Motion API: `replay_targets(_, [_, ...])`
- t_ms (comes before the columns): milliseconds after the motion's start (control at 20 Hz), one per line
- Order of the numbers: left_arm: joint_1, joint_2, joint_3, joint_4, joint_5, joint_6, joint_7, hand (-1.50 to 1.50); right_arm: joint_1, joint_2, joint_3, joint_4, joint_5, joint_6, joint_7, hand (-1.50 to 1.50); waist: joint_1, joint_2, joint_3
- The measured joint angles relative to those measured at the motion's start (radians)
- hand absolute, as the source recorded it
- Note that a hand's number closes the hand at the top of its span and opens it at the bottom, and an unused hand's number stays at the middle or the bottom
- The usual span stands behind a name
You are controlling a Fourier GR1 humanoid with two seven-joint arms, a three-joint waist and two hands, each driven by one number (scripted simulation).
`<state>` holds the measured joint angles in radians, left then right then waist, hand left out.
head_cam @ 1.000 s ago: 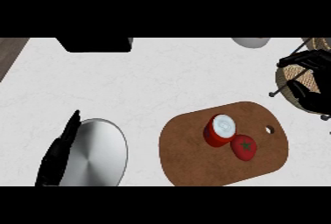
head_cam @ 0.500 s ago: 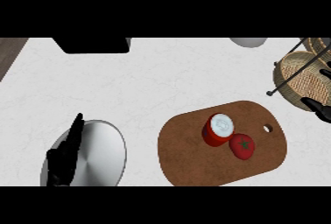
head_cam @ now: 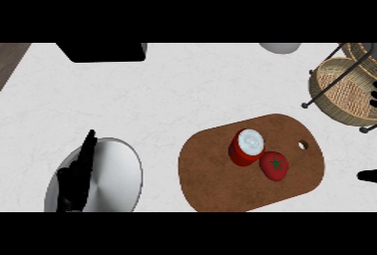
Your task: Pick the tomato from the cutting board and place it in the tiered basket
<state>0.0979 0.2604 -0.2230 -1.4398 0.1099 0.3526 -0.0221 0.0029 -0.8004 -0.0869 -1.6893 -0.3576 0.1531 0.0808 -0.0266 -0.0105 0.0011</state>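
Head view: the tomato [head_cam: 275,165], red with a dark green star-shaped stem mark on top, sits on the right part of the brown cutting board [head_cam: 210,172]. A red container with a white top [head_cam: 247,145] is just to its far left on the same board, so close that I cannot tell whether they touch. The board's small hanging hole [head_cam: 302,145] is a little to the far right of the tomato. The board lies on the white marbled desk [head_cam: 169,99], toward the near right. The tiered basket [head_cam: 340,94], wicker trays in a black wire frame, stands on the desk at the far right, well apart from the tomato and clear of the board. Only small black pieces of the right hand [head_cam: 367,175] show at the right edge, in front of the basket and right of the board, and I cannot tell whether it is open or closed. The left hand [head_cam: 76,177] is at the near left, its fingers straight and pointing away, holding nothing, over a silver plate [head_cam: 114,172]. At the far edge are a black block [head_cam: 103,52] and part of a pale grey round object [head_cam: 280,47].
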Motion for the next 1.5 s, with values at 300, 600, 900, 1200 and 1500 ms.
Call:
replay_targets(300, [-0.011,0.001,0.001,0.000,-0.003,-0.007,0.020,0.00,0.024,-0.153,0.077,-0.203,0.159,0.012,0.206,-1.50,0.008,0.001,-0.001])
replay_targets(600, [-0.022,-0.027,0.003,0.023,-0.017,-0.006,-0.010,0.00,0.030,-0.142,0.166,-0.406,0.332,-0.068,0.451,-1.50,0.019,0.003,0.002])
replay_targets(900, [-0.030,-0.033,0.004,0.013,-0.033,-0.016,0.023,0.00,0.009,-0.064,0.292,-0.449,0.535,-0.085,0.571,-1.50,0.029,0.006,0.003])
replay_targets(1200, [-0.036,-0.039,0.010,0.011,-0.043,-0.024,0.038,0.00,-0.056,-0.018,0.414,-0.431,0.686,-0.016,0.712,-1.50,0.035,0.007,0.003])
replay_targets(1500, [-0.038,-0.054,0.020,0.015,-0.056,-0.028,0.042,0.00,-0.069,0.065,0.501,-0.425,0.780,0.056,0.806,-1.50,0.032,0.007,0.003])
